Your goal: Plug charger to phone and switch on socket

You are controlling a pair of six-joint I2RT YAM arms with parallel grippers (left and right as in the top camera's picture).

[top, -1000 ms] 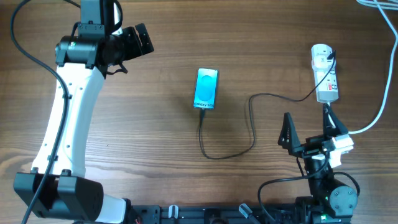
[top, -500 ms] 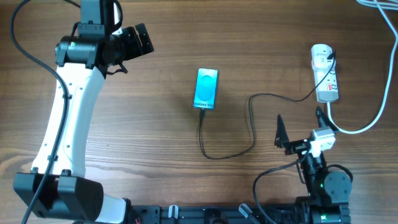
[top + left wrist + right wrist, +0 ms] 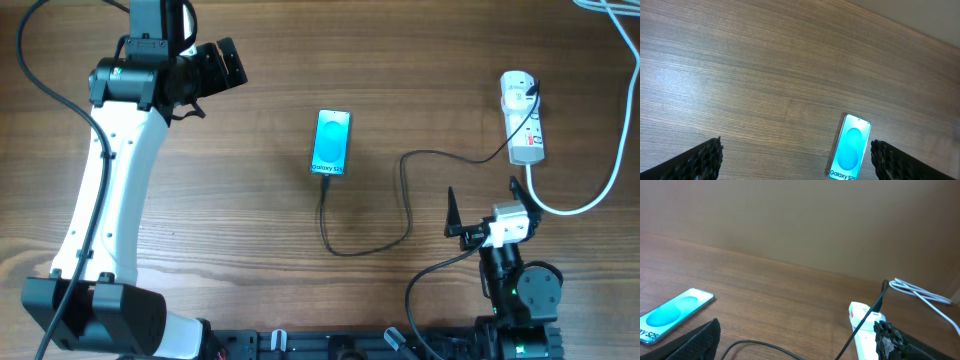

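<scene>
Two grippers were held spread and empty, the left gripper point(image 3: 225, 65) well apart from the phone point(image 3: 332, 143) at mid-table and the right gripper point(image 3: 485, 208) near the socket point(image 3: 523, 125), seemingly because the charger point(image 3: 323, 212) was already laid, apparently connected, from phone to socket.

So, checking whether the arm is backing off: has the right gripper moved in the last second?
Yes. The right gripper has moved lower toward the table, still near the socket, which stayed put.

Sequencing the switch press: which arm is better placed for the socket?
Right. The right gripper, open, is close to the socket; the left gripper is far across, beyond the phone.
</scene>
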